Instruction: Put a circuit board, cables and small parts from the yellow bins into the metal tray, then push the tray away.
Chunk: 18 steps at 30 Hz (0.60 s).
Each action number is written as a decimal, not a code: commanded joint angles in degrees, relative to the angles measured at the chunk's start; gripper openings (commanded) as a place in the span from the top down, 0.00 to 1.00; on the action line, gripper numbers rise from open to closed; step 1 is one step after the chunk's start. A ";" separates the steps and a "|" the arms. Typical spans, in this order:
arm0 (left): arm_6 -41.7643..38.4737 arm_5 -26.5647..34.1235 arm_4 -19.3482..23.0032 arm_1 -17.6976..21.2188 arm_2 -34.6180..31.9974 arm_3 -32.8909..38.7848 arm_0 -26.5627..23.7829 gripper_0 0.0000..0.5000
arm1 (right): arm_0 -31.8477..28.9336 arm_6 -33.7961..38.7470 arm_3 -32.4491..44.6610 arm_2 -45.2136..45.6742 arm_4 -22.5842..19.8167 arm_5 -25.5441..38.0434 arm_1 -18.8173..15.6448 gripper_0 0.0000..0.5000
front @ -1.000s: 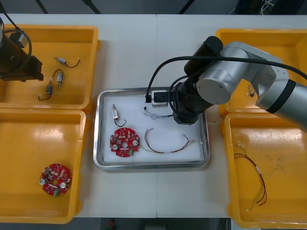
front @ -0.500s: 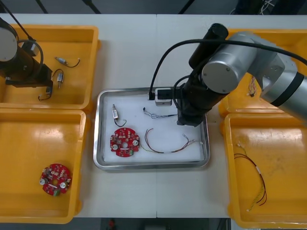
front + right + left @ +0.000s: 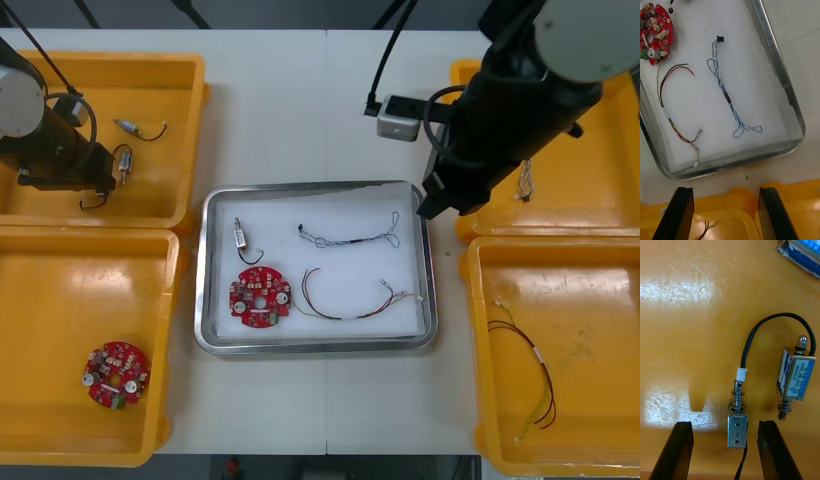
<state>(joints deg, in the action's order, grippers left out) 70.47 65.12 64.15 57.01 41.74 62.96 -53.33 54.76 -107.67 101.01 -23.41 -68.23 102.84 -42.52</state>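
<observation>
Three small metal parts (image 3: 737, 420) in yellow bin (image 3: 696, 315) — left gripper (image 3: 725, 423) gaping, empty, poised over one for pickup; right gripper (image 3: 726, 189) likewise gaping, empty.

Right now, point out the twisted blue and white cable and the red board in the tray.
Blue and white cable (image 3: 728, 98): right wrist view, its dark middle band.
Circuit board in tray (image 3: 259, 296): front view, its centre.

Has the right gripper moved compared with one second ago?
Yes. The right gripper has left the right part of the metal tray and now hangs at its right rim, beside the yellow bins.
</observation>
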 commanded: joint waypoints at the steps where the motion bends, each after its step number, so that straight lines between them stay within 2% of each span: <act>1: 0.90 -0.78 0.54 -0.58 1.23 -0.20 -1.34 0.00 | -0.01 7.04 1.91 6.97 -1.82 4.65 -4.24 0.00; 5: 0.90 -0.96 0.54 -0.93 1.23 -0.64 -1.34 0.00 | -1.33 13.10 1.91 10.58 -2.61 7.16 -6.87 0.00; 13: 1.95 -2.01 1.06 -1.99 1.23 -2.84 -1.34 0.00 | -6.69 23.82 2.09 16.82 -3.14 7.16 -12.06 0.00; 14: 2.13 -2.01 1.06 -1.99 1.23 -2.84 -1.34 0.07 | -7.57 24.97 2.35 17.43 -3.05 7.16 -12.94 0.00; 15: 2.30 -2.01 1.15 -1.99 1.23 -2.84 -1.34 0.24 | -8.36 26.29 2.52 18.05 -2.96 7.16 -13.73 0.00; 16: 2.39 -2.01 1.15 -1.99 1.23 -2.84 -1.34 0.37 | -8.88 26.99 2.61 18.57 -2.88 7.16 -14.17 0.00; 18: 2.65 -2.01 1.24 -1.99 1.23 -2.93 -1.34 0.87 | -10.91 28.75 3.32 20.68 -2.08 7.16 -15.14 0.00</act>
<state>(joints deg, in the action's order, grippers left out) 70.47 63.69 64.80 55.42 42.43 60.30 -53.33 46.65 -82.78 102.01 -6.86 -70.63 109.64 -54.00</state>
